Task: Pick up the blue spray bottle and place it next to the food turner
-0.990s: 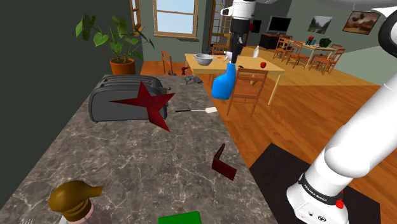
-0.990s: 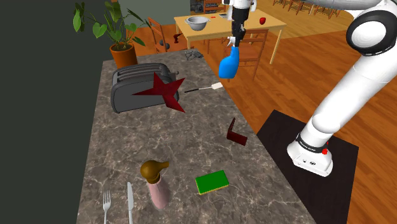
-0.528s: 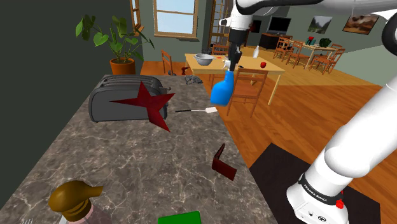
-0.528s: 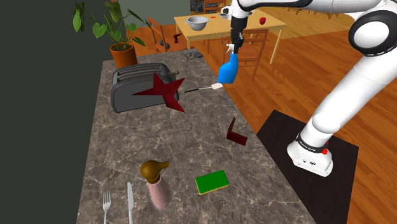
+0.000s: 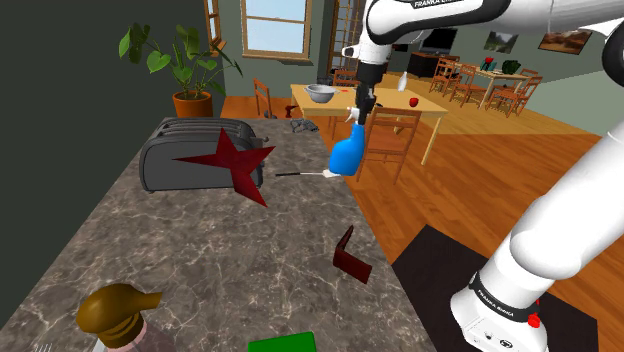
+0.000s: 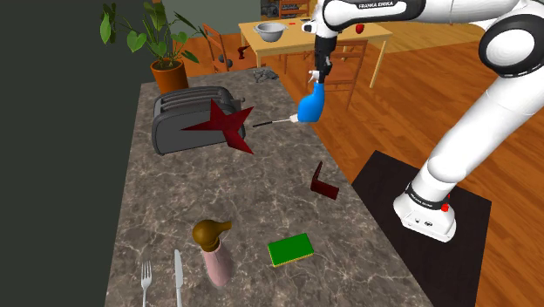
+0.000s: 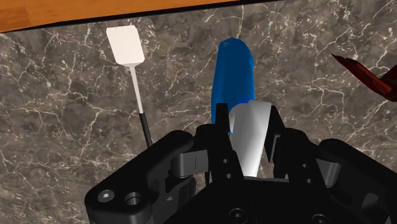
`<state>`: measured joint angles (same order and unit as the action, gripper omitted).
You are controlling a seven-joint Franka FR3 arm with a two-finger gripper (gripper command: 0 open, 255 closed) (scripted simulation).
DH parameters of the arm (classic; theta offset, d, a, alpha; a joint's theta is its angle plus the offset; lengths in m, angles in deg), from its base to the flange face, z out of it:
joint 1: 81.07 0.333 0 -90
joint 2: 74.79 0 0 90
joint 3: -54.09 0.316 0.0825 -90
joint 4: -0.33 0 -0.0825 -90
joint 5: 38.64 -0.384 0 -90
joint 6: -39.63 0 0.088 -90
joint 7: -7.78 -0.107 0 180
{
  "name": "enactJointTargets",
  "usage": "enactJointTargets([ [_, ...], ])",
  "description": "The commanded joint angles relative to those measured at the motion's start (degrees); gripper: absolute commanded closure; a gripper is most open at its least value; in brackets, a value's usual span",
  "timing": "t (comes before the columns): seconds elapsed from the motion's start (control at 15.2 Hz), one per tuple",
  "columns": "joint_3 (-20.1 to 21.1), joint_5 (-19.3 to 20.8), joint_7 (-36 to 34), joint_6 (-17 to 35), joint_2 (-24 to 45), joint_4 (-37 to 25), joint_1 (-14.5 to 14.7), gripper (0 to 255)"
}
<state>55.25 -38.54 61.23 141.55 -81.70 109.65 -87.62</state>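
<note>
The blue spray bottle [image 5: 347, 156] with a white spray head hangs upright from my gripper [image 5: 360, 108], which is shut on its head. It hovers just over the marble counter's edge [image 5: 372, 232], right by the blade end of the food turner [image 5: 303, 174]. In the second exterior view the bottle [image 6: 309, 107] under the gripper [image 6: 317, 75] covers the blade of the turner [image 6: 277, 121]. The wrist view has both black fingers clasping the white head at the gripper [image 7: 248, 124], the blue body [image 7: 234, 67] below, and the white-bladed, black-handled turner [image 7: 125, 44] lying flat beside it.
A dark toaster [image 5: 190, 150] with a red star [image 5: 236, 161] leaning on it stands on the counter past the turner. Nearer lie a dark red bracket [image 5: 351, 256], a green block [image 6: 290, 249], a brown-capped bottle [image 6: 214, 250], and a fork and knife [image 6: 162, 279]. Wooden floor and a chair [image 5: 390, 140] lie beyond the edge.
The gripper has carried the blue bottle down and toward the shoulder view's left, from beyond the counter's edge to just above it, close to the turner's blade.
</note>
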Motion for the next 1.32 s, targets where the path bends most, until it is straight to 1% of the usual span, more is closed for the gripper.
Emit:
enactJointTargets([
  [0.0,-0.05,0.01,0.09,1.73,-0.08,1.78,-0.04,255],
  [1.25,-0.03,0.08,0.0,16.22,2.74,13.45,-0.04,255],
])
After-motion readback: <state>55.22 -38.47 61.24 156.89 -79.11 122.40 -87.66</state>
